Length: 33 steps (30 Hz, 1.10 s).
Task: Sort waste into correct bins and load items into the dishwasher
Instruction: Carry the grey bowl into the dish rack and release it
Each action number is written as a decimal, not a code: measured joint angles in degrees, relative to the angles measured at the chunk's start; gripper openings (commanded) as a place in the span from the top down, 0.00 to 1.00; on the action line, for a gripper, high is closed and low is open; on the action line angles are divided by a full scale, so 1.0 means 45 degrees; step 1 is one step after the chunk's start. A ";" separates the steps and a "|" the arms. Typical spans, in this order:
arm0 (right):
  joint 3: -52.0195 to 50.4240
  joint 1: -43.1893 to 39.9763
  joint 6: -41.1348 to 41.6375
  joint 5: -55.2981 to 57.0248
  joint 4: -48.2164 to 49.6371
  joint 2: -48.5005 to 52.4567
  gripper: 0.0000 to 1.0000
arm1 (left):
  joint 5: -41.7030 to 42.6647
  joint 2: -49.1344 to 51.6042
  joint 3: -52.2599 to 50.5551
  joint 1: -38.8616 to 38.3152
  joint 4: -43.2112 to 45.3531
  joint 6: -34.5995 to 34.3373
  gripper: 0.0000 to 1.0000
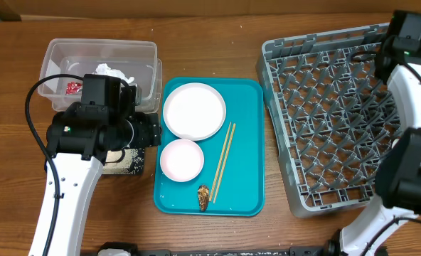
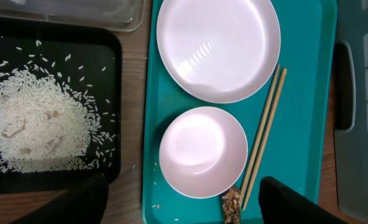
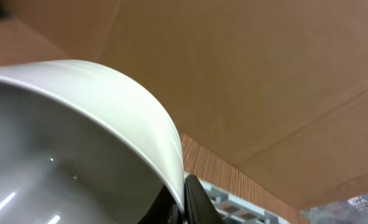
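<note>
My left gripper (image 2: 183,186) is open and empty, above the pinkish bowl (image 2: 202,149) on the teal tray (image 1: 246,142). The white plate (image 1: 193,110), chopsticks (image 1: 223,160) and brown food scrap (image 1: 203,198) also lie on that tray. Loose rice (image 2: 35,121) lies in the black tray (image 2: 109,43). The napkin (image 1: 114,72) and red wrapper (image 1: 73,87) lie in the clear tub (image 1: 100,50). My right gripper (image 3: 183,199) is shut on the rim of the pale grey-blue bowl (image 3: 78,124), at the far corner of the grey dish rack (image 1: 324,121). The white cup is out of view.
The dish rack fills the right side of the wooden table. My left arm covers most of the black tray in the overhead view. A few rice grains lie on the teal tray near the pinkish bowl. A cardboard wall stands behind the rack.
</note>
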 measured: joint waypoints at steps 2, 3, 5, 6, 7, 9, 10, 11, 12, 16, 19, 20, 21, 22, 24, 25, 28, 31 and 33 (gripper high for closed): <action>0.0000 -0.0024 -0.0005 0.0058 -0.0039 0.0471 0.96 | 0.0000 0.0000 0.0000 0.0000 0.0000 -0.0005 0.21; 0.0000 -0.0024 0.0000 0.0049 -0.0097 0.0656 0.96 | 0.0000 0.0000 0.0000 0.0000 -0.0010 -0.0005 0.21; 0.0000 -0.0005 0.0029 0.0010 -0.0335 0.1005 0.96 | 0.0000 0.0005 0.0000 0.0000 -0.0010 0.0000 0.21; 0.0000 0.0024 0.0117 0.0005 -0.0432 0.1073 0.96 | 0.0000 0.0005 0.0000 0.0000 -0.0005 -0.0005 0.21; 0.0000 0.0044 0.0267 -0.0005 -0.0646 0.1083 0.96 | 0.0000 0.0005 0.0000 0.0000 0.0005 -0.0005 0.21; 0.0058 0.0117 0.0656 -0.0078 -0.1088 0.1073 0.96 | 0.0000 0.0010 0.0000 0.0000 0.0000 -0.0005 0.20; 0.0117 0.0165 0.0845 -0.0092 -0.1336 0.1073 0.96 | 0.0000 0.0010 0.0000 0.0000 0.0005 -0.0005 0.20; 0.0141 0.0233 0.1005 -0.0097 -0.1583 0.1073 0.96 | 0.0000 0.0010 0.0000 0.0000 0.0000 -0.0005 0.20; 0.0160 0.0316 0.1132 -0.0126 -0.1860 0.1073 0.96 | 0.0000 0.0010 0.0000 0.0000 0.0000 -0.0005 0.20; 0.0282 0.0743 0.1826 -0.0151 -0.2885 0.1049 0.84 | 0.0000 0.0010 0.0000 0.0000 0.0005 0.0000 0.20; 0.0272 0.1098 0.2123 -0.0801 -0.3662 0.1078 0.74 | 0.0000 0.0010 0.0000 0.0000 -0.0005 -0.0005 0.20; 0.0248 0.1209 0.2142 -0.1010 -0.3920 0.1122 0.74 | 0.0000 0.0010 0.0000 0.0000 0.0000 -0.0005 0.20; 0.0248 0.1326 0.2147 -0.1185 -0.4099 0.1151 0.71 | 0.0000 0.0010 0.0000 0.0000 -0.0005 -0.0005 0.20; 0.0238 0.1433 0.2166 -0.1409 -0.4367 0.1156 0.68 | 0.0000 0.0010 0.0000 0.0000 0.0000 -0.0005 0.20; 0.0238 0.1608 0.2200 -0.1831 -0.4809 0.1156 0.57 | 0.0000 0.0010 0.0000 0.0000 0.0000 -0.0005 0.20; 0.0238 0.1656 0.2229 -0.2074 -0.4964 0.1156 0.54 | 0.0000 0.0010 0.0000 0.0000 0.0000 0.0000 0.20; 0.0233 0.1719 0.2453 -0.2822 -0.5450 0.1127 0.46 | 0.0000 0.0010 0.0000 0.0000 0.0000 -0.0005 0.20; 0.0189 0.1715 0.2657 -0.3628 -0.5770 0.0811 0.36 | 0.0000 0.0010 0.0000 0.0000 0.0000 -0.0005 0.20; 0.0151 0.1715 0.2744 -0.4299 -0.5931 0.0223 0.31 | 0.0000 0.0010 0.0000 0.0000 -0.0005 -0.0005 0.18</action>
